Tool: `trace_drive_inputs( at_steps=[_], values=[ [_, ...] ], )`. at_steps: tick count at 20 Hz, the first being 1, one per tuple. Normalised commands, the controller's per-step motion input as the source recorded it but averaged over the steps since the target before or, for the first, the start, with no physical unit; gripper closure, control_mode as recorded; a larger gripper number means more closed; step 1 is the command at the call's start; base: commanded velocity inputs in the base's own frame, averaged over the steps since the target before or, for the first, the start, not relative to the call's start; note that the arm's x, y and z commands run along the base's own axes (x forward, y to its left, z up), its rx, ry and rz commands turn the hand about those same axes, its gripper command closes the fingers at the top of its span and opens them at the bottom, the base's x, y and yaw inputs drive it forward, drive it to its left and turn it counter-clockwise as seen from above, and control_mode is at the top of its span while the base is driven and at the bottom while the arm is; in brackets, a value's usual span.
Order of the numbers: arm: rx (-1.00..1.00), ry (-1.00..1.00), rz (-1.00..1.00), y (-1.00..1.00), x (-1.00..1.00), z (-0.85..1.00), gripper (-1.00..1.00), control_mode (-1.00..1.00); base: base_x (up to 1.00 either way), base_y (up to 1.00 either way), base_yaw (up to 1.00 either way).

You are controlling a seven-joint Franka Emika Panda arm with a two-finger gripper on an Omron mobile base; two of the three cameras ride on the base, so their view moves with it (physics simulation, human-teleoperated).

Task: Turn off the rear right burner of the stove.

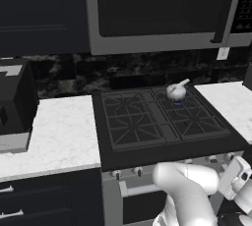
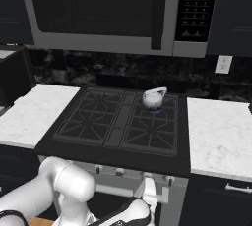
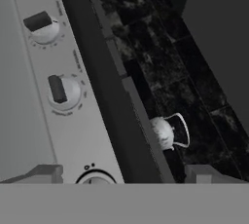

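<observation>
Stove [image 1: 147,156] sits between two white tables [image 1: 59,136]. Rear right burner [image 1: 178,103] at far right of cooktop, blue glow under a silver kettle [image 1: 176,91]. Pincer [image 3: 124,174] low at the stove front, fingers apart, close to silver knobs [image 3: 62,91], touching none.

a kettle [image 2: 153,98] sits on the rear right burner [image 2: 156,110] of the stove [image 2: 113,152].
</observation>
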Motion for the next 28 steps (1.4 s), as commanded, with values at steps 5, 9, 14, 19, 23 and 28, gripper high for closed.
trace_drive_inputs(
  at_steps=[5, 9, 14, 19, 23, 28],
  values=[
    [0.00, 0.00, -0.06, 0.00, 0.19, -0.01, -1.00, -1.00, 0.00, 0.00, 0.00],
    [-0.03, 0.00, -0.11, 0.00, 0.24, -0.09, -1.00, -1.00, 0.00, 0.00, 0.00],
    [-0.06, 0.00, -0.09, -0.01, 0.31, -0.06, -1.00, -1.00, 0.00, 0.00, 0.00],
    [-0.04, 0.00, -0.04, -0.13, 0.05, -0.17, -1.00, -1.00, 0.00, 0.00, 0.00],
    [0.00, -0.02, 0.00, -0.24, -0.17, -0.29, -1.00, -1.00, 0.00, 0.00, 0.00],
    [0.00, -0.05, 0.00, -0.08, -0.06, -0.02, -1.00, -1.00, 0.00, 0.00, 0.00]
  ],
)
